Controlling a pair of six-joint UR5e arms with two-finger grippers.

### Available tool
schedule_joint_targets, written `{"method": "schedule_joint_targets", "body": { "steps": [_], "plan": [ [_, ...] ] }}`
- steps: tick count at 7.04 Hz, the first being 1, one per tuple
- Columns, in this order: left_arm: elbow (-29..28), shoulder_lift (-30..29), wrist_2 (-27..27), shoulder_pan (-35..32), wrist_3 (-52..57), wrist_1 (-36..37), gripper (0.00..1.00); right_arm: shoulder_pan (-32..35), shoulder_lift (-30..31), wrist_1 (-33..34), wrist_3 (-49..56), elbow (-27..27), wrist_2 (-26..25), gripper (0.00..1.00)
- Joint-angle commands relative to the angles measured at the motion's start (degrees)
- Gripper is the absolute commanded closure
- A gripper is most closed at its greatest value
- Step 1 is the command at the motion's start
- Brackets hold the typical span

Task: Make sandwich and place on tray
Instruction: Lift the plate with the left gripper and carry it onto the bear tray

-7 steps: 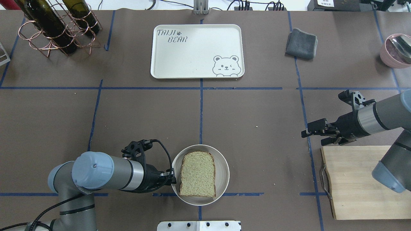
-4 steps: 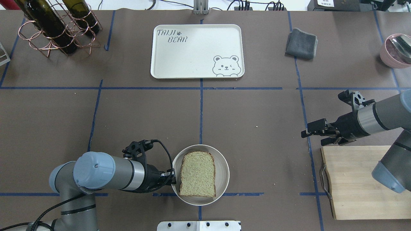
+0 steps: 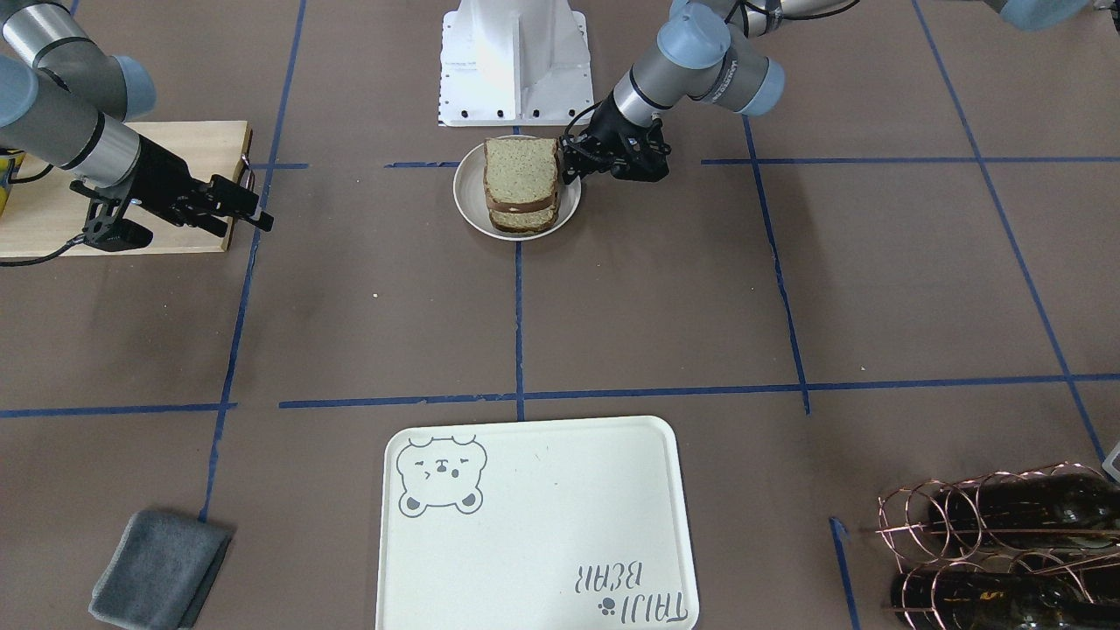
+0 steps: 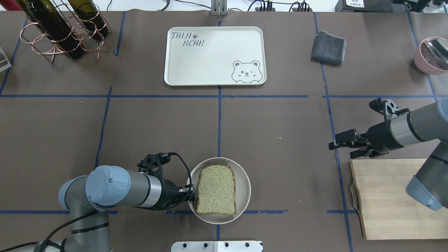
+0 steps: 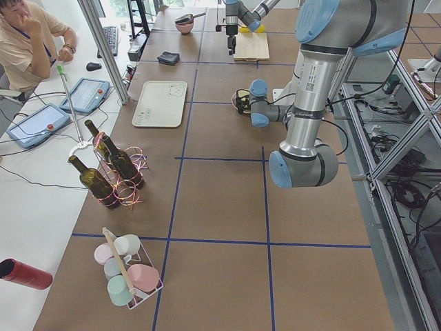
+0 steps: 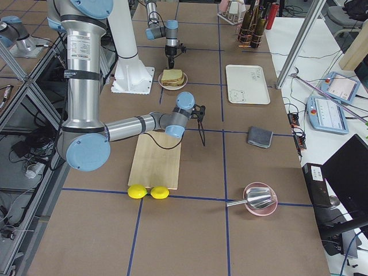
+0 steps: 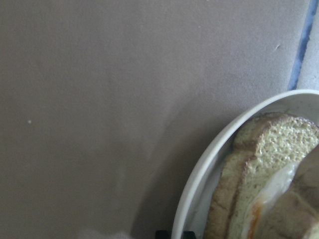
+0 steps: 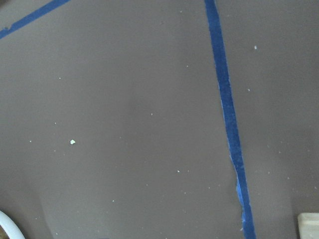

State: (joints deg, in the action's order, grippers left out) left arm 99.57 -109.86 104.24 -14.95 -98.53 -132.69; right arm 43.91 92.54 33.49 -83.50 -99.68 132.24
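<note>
The sandwich [image 4: 216, 189] is two tan bread slices on a small round whitish plate [image 4: 245, 185] at the near centre of the table. In the left wrist view the white egg [image 7: 266, 191] shows between the slices. It also shows in the front view [image 3: 521, 179]. My left gripper [image 4: 190, 196] is at the plate's left rim, shut on it. The cream bear tray [image 4: 210, 59] lies at the far centre with nothing on it. My right gripper [image 4: 332, 145] is open and holds nothing, above the table by the cutting board's far left corner.
A light wooden cutting board [image 4: 388, 199] lies near right, with two lemons [image 6: 148, 191] at its end. A grey cloth [image 4: 329, 47] lies right of the tray. A wine rack [image 4: 63, 28] stands far left. A pink bowl [image 4: 432, 56] sits far right.
My left arm has moved a little to the right, and the plate with the sandwich has shifted slightly right with it. The right arm has not moved.
</note>
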Motion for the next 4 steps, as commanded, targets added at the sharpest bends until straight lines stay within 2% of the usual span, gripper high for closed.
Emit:
{"method": "schedule_joint_targets", "body": {
  "steps": [1, 2, 4],
  "plan": [
    [0.6, -0.1, 0.1, -0.3, 0.0, 0.0, 1.00, 0.0, 0.0, 0.0, 0.0, -0.1, 0.0, 0.00],
    [1.1, -0.3, 0.1, -0.3, -0.6, -0.1, 1.00, 0.1, 0.0, -0.1, 0.0, -0.1, 0.1, 0.00],
    [1.8, -4.5, 0.0, -0.6, -9.4, -0.2, 1.00, 0.5, 0.0, -0.2, 0.0, -0.2, 0.1, 0.00]
  ]
}}
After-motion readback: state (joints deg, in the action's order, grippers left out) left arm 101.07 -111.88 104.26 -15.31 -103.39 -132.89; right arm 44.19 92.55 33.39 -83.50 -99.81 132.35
